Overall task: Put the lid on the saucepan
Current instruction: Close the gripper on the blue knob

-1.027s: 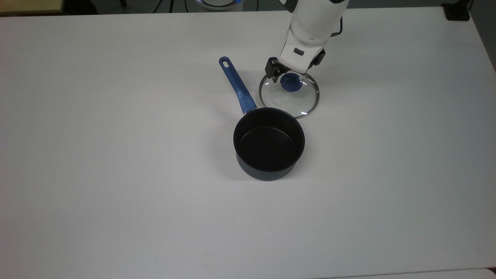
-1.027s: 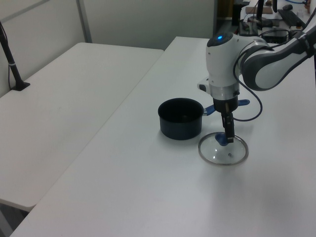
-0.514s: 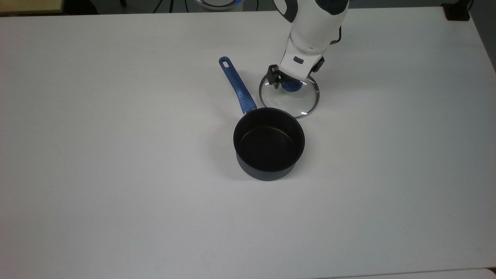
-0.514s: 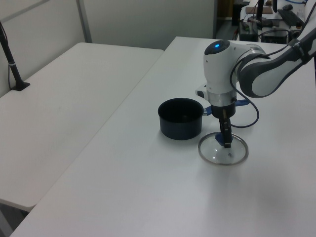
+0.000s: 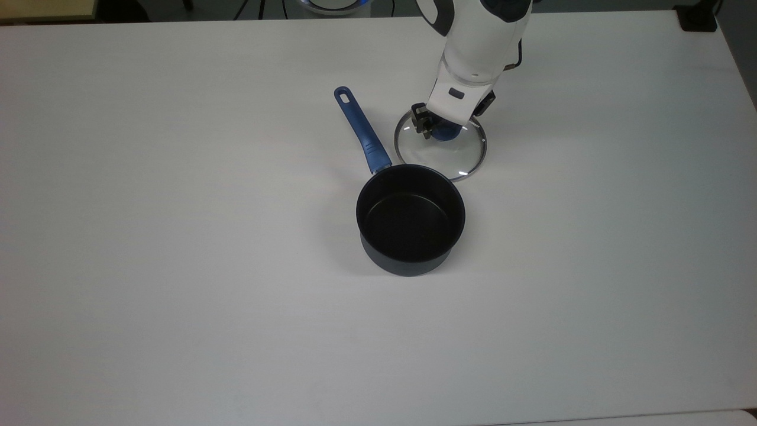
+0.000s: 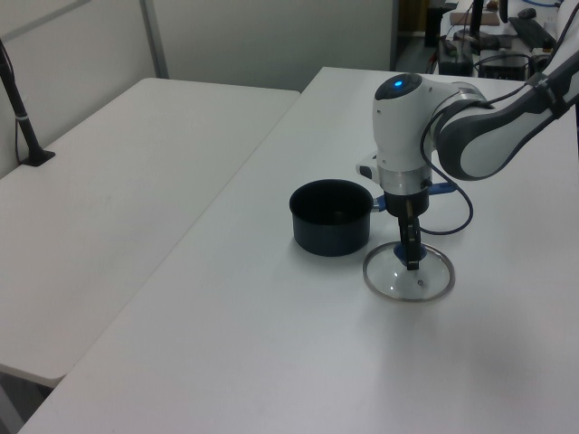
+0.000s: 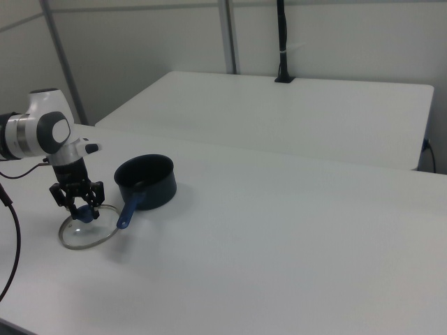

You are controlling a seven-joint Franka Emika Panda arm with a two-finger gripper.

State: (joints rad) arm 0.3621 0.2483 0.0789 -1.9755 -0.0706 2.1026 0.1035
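beside the saucepan (image 5: 410,220) — gripper (image 5: 445,126) astride the lid (image 5: 440,149) knob.

Arm (image 5: 479,35) cut off at top view's upper edge; hides lid (image 5: 440,151) knob partly.

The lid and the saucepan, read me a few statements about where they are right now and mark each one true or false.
1. The lid lies flat on the table. True.
2. The saucepan already has the lid on it. False: the pan is open, its black inside showing.
3. The hand is down at the lid's blue knob. True.
4. In the top view, the saucepan's handle points toward the bottom edge. False: it points up and to the top view's left.
5. The saucepan holds food. False: it is empty.
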